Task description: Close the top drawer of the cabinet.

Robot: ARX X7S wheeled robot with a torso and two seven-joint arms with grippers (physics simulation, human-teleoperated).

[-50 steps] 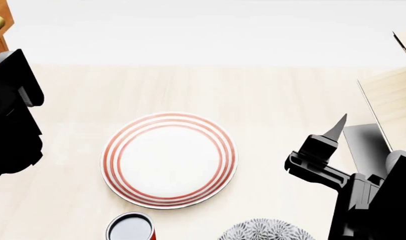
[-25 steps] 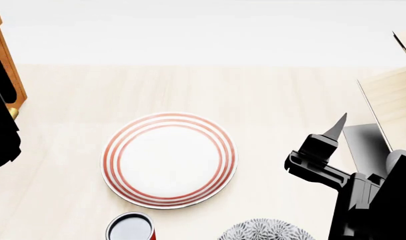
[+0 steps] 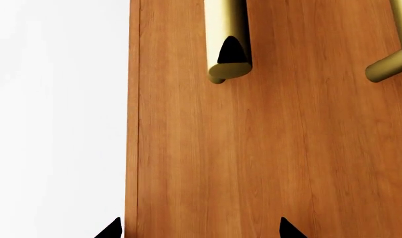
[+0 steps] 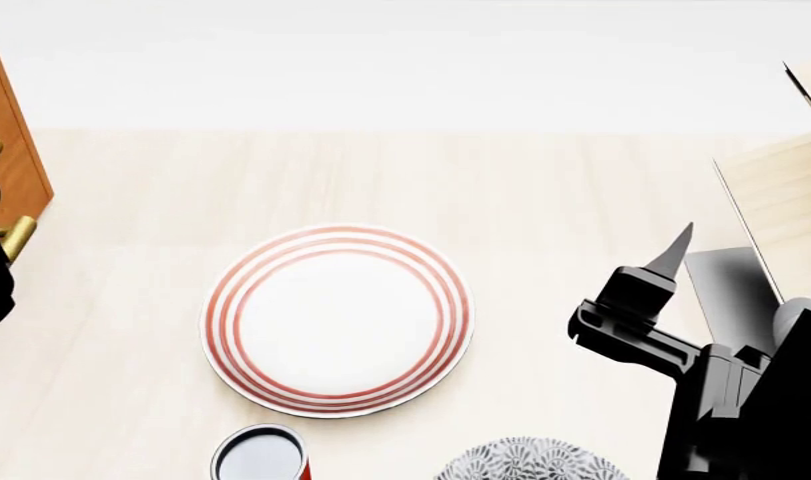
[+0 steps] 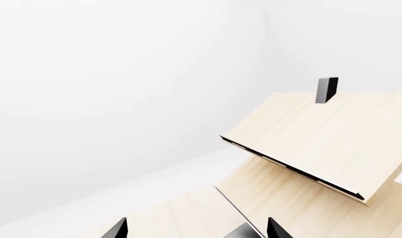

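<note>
Against the orange-brown wood-grain front of the top drawer [image 3: 267,148], near its brass bar handle [image 3: 228,42], the left gripper [image 3: 199,229] has fingers spread wide and empty, so the closing push seems under way and next calls for steady pressing inward.

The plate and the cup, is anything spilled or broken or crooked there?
No, nothing stands out. The plate lies flat and whole on the table, and the cup beside it stands upright with no spill around it.

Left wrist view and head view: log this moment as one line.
left gripper: open, facing cabinet front by brass handle | right gripper: open, idle by rack | plate: untouched
</note>
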